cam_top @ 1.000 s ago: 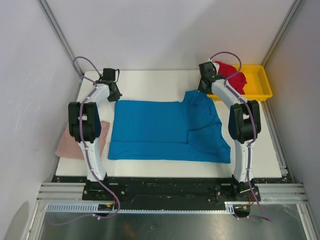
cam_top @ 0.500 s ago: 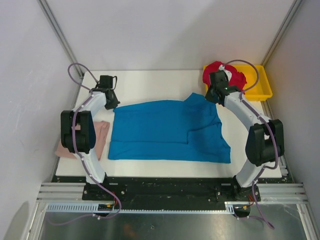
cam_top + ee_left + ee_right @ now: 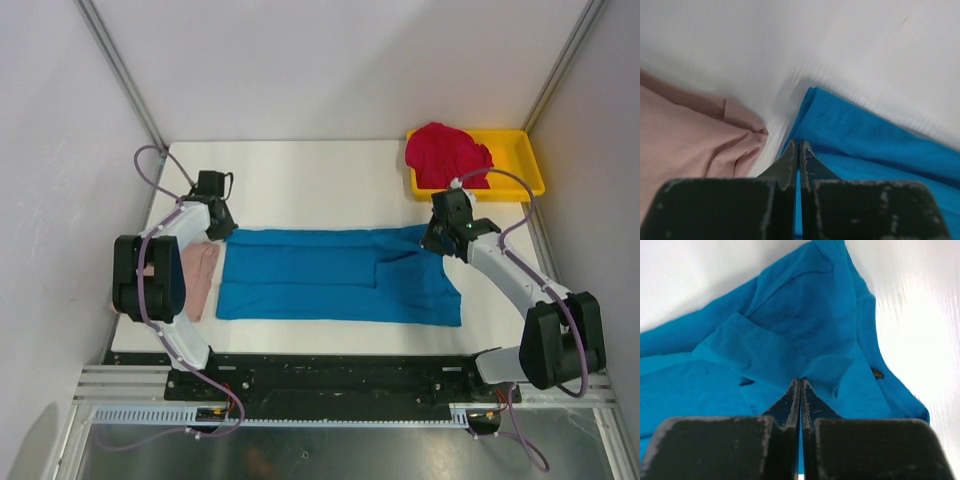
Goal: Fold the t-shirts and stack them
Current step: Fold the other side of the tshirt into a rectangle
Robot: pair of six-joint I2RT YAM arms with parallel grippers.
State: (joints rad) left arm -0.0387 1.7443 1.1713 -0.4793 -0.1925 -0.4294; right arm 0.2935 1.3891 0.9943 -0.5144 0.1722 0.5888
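Top external: left gripper (image 3: 222,233) and right gripper (image 3: 433,241) pinch the far corners of the blue shirt (image 3: 330,282), jaws closed on cloth; pink shirt (image 3: 197,275) just left of it, red shirt (image 3: 445,155) beyond its far-right corner; folding step, seemingly; next, lay that edge on its near hem.

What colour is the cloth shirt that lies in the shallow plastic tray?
The cloth t-shirt is crimson red, best seen in the top external view.

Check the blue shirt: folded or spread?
Partly folded. The left gripper and right gripper are shut on the far edge of the blue shirt, doubled back over its near part; two layers show at the left corner.
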